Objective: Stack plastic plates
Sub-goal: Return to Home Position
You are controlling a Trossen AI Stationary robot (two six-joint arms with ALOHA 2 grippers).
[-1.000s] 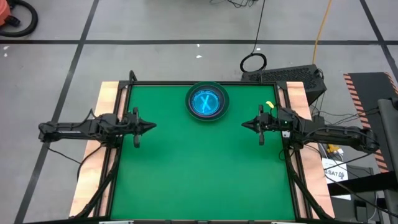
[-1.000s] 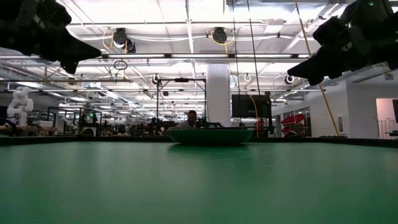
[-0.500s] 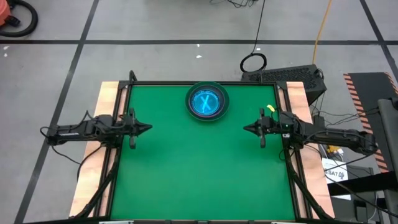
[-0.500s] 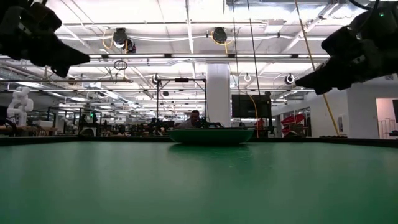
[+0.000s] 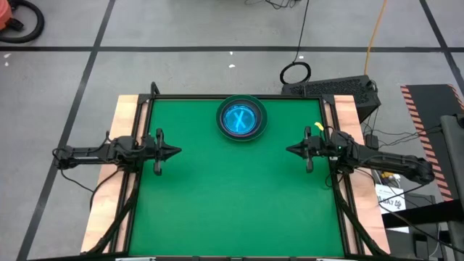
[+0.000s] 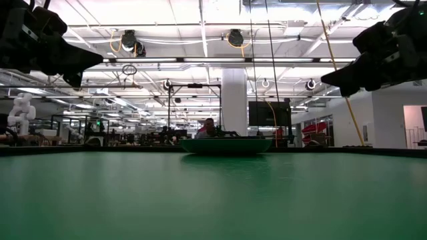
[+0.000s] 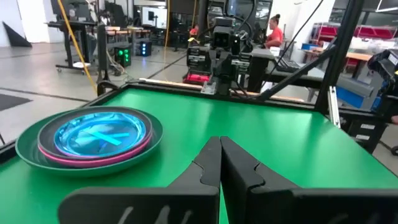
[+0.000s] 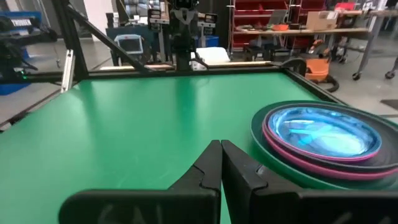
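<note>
The plates stand in one stack (image 5: 242, 118) at the middle of the table's far edge: a dark green-grey plate at the bottom, a pink one on it, a translucent cyan one on top. The stack shows in the left wrist view (image 7: 90, 138), the right wrist view (image 8: 320, 142) and the low view (image 6: 225, 145). My left gripper (image 5: 177, 151) is shut and empty, above the table's left side. My right gripper (image 5: 289, 150) is shut and empty, above the right side. Both point toward the table's middle.
The green table mat (image 5: 232, 196) lies between both arms. Wooden strips (image 5: 109, 181) and a black frame run along the table's left and right edges. A person (image 6: 208, 127) sits in the room beyond the far edge.
My left gripper has drawn back toward the table's left edge, then come a little toward the middle again. My right gripper has moved slightly toward the right and near edges. The stack has stayed still.
</note>
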